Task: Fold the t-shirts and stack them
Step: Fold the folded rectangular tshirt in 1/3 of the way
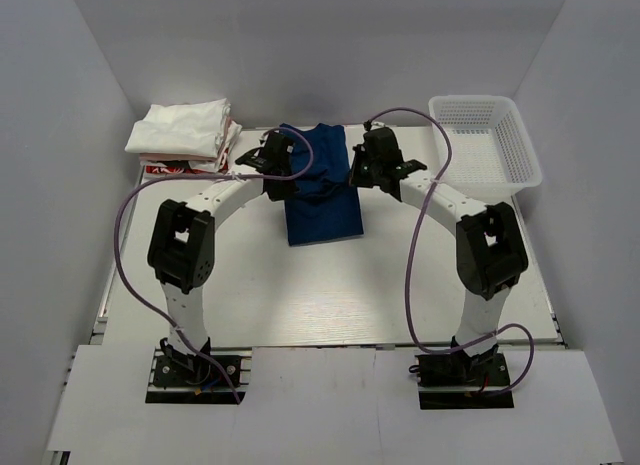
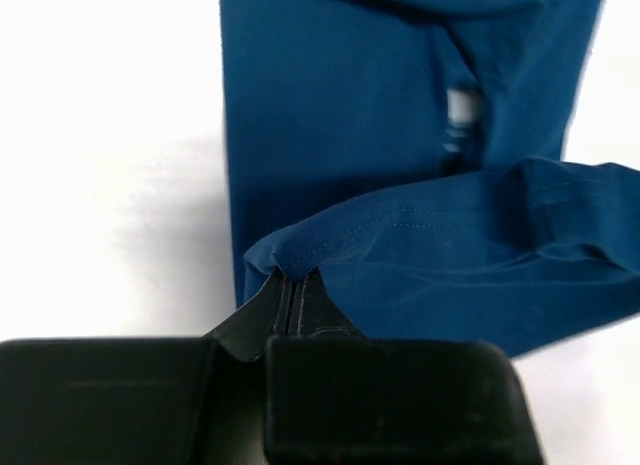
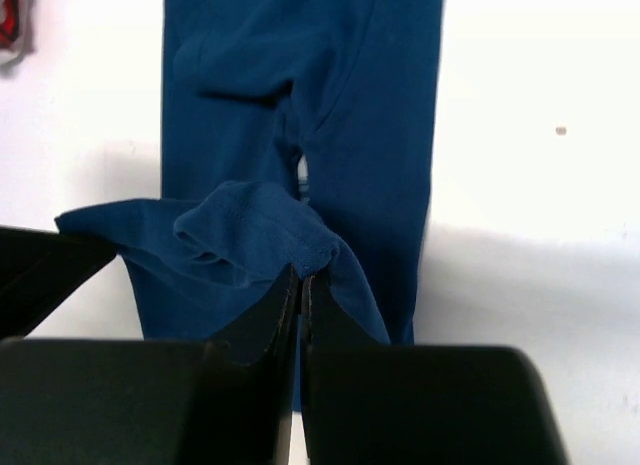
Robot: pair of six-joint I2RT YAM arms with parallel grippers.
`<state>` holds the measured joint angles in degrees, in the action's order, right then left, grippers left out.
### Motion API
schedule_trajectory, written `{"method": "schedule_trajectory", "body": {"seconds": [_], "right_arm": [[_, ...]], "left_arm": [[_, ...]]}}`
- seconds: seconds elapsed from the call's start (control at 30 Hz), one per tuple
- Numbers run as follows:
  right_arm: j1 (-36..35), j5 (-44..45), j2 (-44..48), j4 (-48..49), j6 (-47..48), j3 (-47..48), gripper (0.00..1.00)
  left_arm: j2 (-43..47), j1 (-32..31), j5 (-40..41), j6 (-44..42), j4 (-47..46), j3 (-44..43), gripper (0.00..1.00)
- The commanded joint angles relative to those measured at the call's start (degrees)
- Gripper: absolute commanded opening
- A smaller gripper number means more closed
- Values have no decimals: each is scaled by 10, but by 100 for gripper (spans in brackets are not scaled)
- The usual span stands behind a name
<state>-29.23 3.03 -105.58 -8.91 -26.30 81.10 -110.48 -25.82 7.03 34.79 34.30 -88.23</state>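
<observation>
A white table point(image 1: 330, 305) sits inside plain white walls, seen from above with both arm bases along the bottom edge. Just above the centre of that view lies the navy t-shirt point(image 1: 322, 200), folded into a long narrow strip running up and down the frame; its upper part is largely in view between the two wrists, but any chest mark cannot be made out. The left gripper point(image 2: 287, 290) has its jaws pressed together on a hemmed edge of the navy cloth, which is lifted clear of the strip below and drapes toward the right of the left wrist view. The right gripper point(image 3: 301, 285) is likewise clamped on a bunched hem of the same shirt, the fold hanging to the left in its own view. In the overhead view's upper left is a stack of folded white t-shirts point(image 1: 180, 130), with a red-printed shirt point(image 1: 165, 168) mostly covered beneath it, only an edge showing. A white mesh basket point(image 1: 487, 137) stands in the upper right, well apart from the shirt.
</observation>
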Motion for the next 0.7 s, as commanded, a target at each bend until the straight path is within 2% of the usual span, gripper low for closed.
{"method": "schedule_trajectory", "body": {"seconds": [0.0,0.23,0.4,0.43,0.5,0.53,0.57,0.6,0.63,0.67], "right_arm": [[13,5,-31,-1,20,55,0],[22,-2,-116,-15,14,116,0],[26,15,-168,-15,14,169,0],[26,15,-176,-21,20,192,0],[28,14,-203,-54,25,242,17],[28,14,-209,-65,28,252,26],[27,11,-209,-74,31,256,57],[27,4,-198,-76,35,253,72],[24,1,-190,-70,35,246,85],[24,-4,-180,-67,38,236,90]], "left_arm": [[-2,16,-1,-20,-1,-33,0],[-29,27,-46,-44,-71,-20,0],[-65,32,-20,-54,-89,-49,0],[-81,38,-12,-54,-66,-75,5],[-93,38,5,-54,-43,-98,44],[-93,38,5,-54,-30,-115,67],[-93,43,5,-54,-23,-121,89],[-93,43,5,-62,-23,-121,97],[-85,43,13,-62,-16,-121,100],[-76,43,13,-62,-16,-121,100]]}}
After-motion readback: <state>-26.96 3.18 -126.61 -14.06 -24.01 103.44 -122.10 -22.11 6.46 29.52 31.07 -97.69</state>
